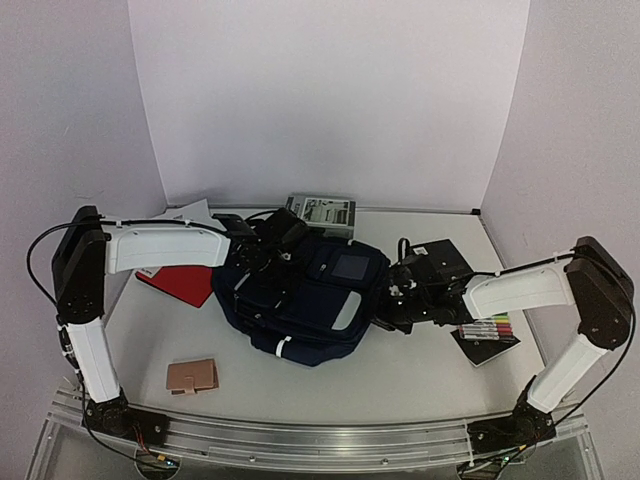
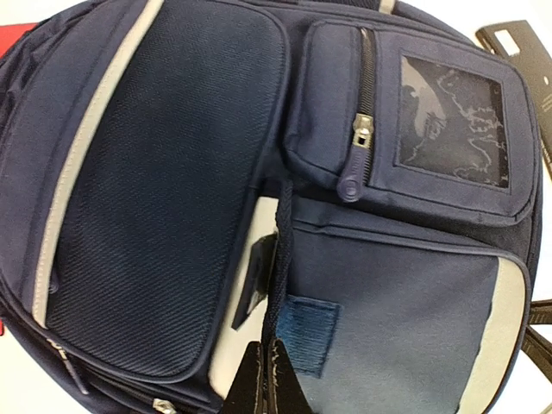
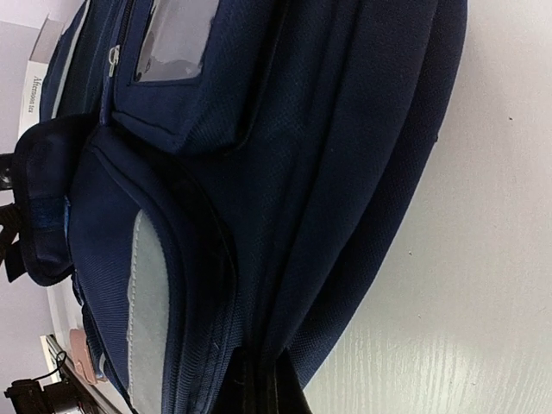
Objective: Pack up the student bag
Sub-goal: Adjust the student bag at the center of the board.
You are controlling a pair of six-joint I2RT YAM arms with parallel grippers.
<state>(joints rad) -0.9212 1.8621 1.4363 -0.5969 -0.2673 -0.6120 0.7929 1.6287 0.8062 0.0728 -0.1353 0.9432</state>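
The student bag [image 1: 305, 290] lies flat in the middle of the table, navy blue with a light grey flap. My left gripper [image 1: 262, 262] is over its far left part. In the left wrist view that gripper [image 2: 269, 384] is shut on a navy webbing strap [image 2: 281, 259] that runs up across the bag's front [image 2: 164, 172]. My right gripper [image 1: 385, 295] is at the bag's right edge. Seen from the right wrist, this gripper [image 3: 269, 388] is shut on a fold of the bag's side fabric [image 3: 345, 172], just above the tabletop.
A red folder [image 1: 180, 283] lies under the left arm and a tan wallet [image 1: 192, 376] at front left. A grey box [image 1: 322, 211] stands behind the bag. A black notebook [image 1: 445, 255] and a marker set [image 1: 487, 330] lie to the right.
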